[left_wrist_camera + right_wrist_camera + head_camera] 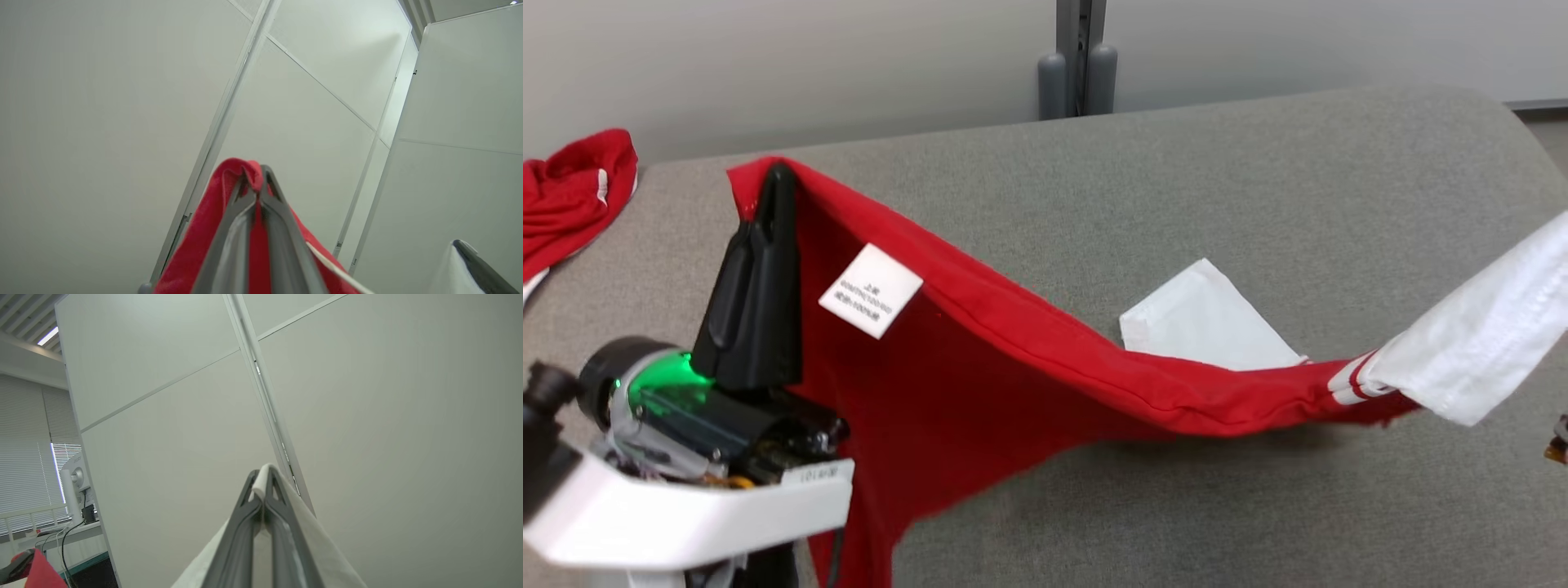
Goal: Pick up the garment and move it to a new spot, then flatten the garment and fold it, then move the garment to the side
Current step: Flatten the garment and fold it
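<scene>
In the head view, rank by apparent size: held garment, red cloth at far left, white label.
1. garment, largest by far
2. red cloth, partly cut off by the frame edge
3. label, smallest

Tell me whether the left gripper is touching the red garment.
Touching. The left wrist view shows the left gripper shut on a fold of the red garment, cloth pinched between its tips.

I have my left gripper (777,184) raised, fingers pointing up and pinched tight on the red corner of the garment (980,367), with its pale forearm (686,506) just below that corner. My right gripper (263,484) is clamped on the garment's opposite, white end.
</scene>
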Tool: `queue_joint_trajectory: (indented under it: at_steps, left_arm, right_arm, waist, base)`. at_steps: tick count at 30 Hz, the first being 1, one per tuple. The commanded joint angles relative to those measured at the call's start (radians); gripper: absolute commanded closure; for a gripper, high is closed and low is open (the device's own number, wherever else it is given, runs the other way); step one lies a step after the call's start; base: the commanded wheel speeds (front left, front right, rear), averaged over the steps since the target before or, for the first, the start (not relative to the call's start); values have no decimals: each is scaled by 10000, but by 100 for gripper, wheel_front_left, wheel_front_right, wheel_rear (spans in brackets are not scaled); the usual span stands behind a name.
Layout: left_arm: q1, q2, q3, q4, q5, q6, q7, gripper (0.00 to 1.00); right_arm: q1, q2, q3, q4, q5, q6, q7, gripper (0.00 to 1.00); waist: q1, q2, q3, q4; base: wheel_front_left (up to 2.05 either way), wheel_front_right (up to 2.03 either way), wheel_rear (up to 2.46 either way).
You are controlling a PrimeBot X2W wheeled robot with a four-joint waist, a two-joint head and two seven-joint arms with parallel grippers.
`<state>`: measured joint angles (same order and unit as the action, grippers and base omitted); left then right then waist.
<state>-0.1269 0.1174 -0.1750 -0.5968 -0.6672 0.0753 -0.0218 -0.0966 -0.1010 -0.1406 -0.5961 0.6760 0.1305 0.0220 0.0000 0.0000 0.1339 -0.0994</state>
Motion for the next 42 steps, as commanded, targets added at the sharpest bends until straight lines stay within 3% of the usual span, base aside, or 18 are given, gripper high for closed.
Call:
queue_joint_trajectory:
  at_steps: [1,7,14,15,19,25,29,33,42]
  left_arm:
    - [-432,125,90,202,-154,58,236,100]
    - [-2011,540,244,1693,-275,-194,842,100]
    - [-6474,1469,300,5396,363,-632,1746,100]
    - [-8109,1813,252,6567,867,-718,1738,100]
    - [-10820,2076,303,8783,1509,-753,1158,100]
    - [-13667,2327,251,11055,2225,-864,57,100]
    - [-14513,2462,182,12200,2338,-1125,-431,100]
    - [-14306,2730,247,13244,2295,-1292,-876,100]
    - [-14222,2944,391,14649,1888,-1701,-1647,100]
  right_arm:
    - [-226,-13,66,126,-73,4,157,100]
    - [-1633,-93,652,1299,-204,5,379,100]
    - [-6656,8,1460,4710,-470,5,255,100]
    - [-8433,117,1490,5979,-636,5,23,100]
    - [-11625,352,1371,8470,-925,5,-956,100]
    - [-14807,518,1588,11417,-933,5,-2197,100]
    - [-15456,491,2352,12174,-203,5,-2631,100]
    - [-14812,491,3116,12412,267,5,-2814,100]
    - [-12930,479,3801,11182,860,5,-2891,100]
  waist:
    - [0,0,353,65]
    - [0,0,1406,117]
    - [0,0,2938,61]
    - [0,0,3281,23]
    - [0,0,3526,-214]
    - [0,0,4007,-786]
    - [0,0,4686,-1078]
    - [0,0,5403,-1312]
    - [0,0,5996,-1518]
  base:
    - [0,0,0]
    - [0,0,0]
    - [0,0,0]
    - [0,0,0]
    - [0,0,0]
    - [0,0,0]
    - [0,0,0]
    - [0,0,0]
    - [0,0,0]
